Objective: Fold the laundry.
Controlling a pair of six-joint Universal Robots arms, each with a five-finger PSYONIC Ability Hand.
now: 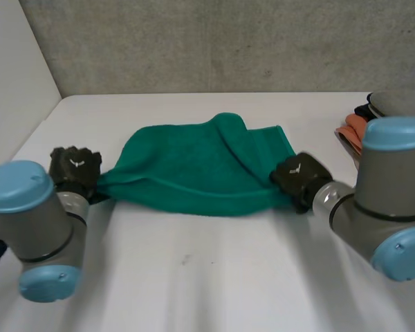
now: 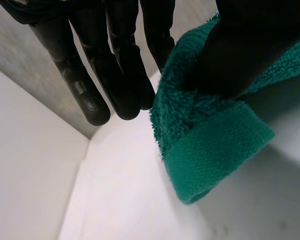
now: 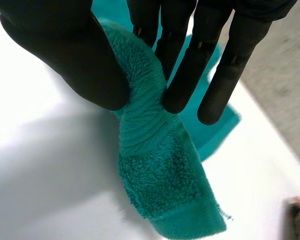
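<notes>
A green towel (image 1: 194, 169) lies bunched across the middle of the white table (image 1: 207, 277), with a fold running over its top. My left hand (image 1: 75, 168) is at the towel's near left corner. In the left wrist view that towel corner (image 2: 210, 145) is pinched between the thumb (image 2: 250, 45) and the nearest finger, while the other fingers (image 2: 90, 80) stay straight. My right hand (image 1: 299, 177) holds the near right corner. In the right wrist view its thumb (image 3: 85, 65) and fingers (image 3: 185, 75) pinch the towel corner (image 3: 160, 165), which hangs down below them.
A pile of orange, grey and black laundry (image 1: 363, 121) sits at the table's right edge behind my right arm; a bit of it (image 3: 296, 215) shows beside the right hand. A grey wall stands at the back, a white wall at the left.
</notes>
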